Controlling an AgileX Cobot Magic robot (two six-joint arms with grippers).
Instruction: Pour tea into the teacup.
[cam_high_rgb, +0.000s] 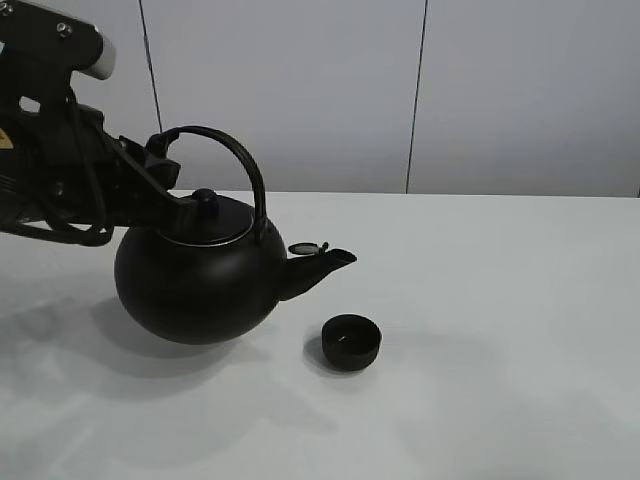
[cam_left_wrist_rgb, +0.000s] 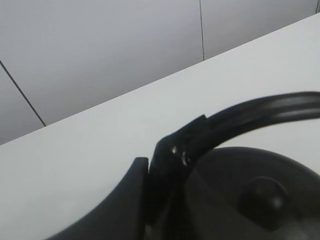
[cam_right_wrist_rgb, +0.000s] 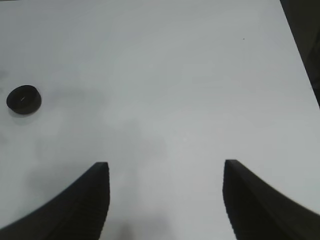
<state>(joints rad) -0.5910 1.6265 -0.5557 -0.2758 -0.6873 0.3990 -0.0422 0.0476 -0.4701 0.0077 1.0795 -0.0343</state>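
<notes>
Small black teacup (cam_high_rgb: 351, 341) sits upright on the white table (cam_high_rgb: 520, 330), at four o'clock from the big kettle (cam_high_rgb: 200, 285), near its spout (cam_high_rgb: 325, 265). Left gripper (cam_high_rgb: 165, 160) is clamped on the kettle's arched handle (cam_high_rgb: 240, 165). Right gripper (cam_right_wrist_rgb: 165, 164) hangs spread and empty.

White table (cam_high_rgb: 500, 300): plain matte surface. Resting directly on it is one small black teacup (cam_high_rgb: 351, 341), upright, open side up. A black kettle (cam_high_rgb: 200, 285) hangs from the left gripper just beside the cup; its base is clear of the surface.
</notes>
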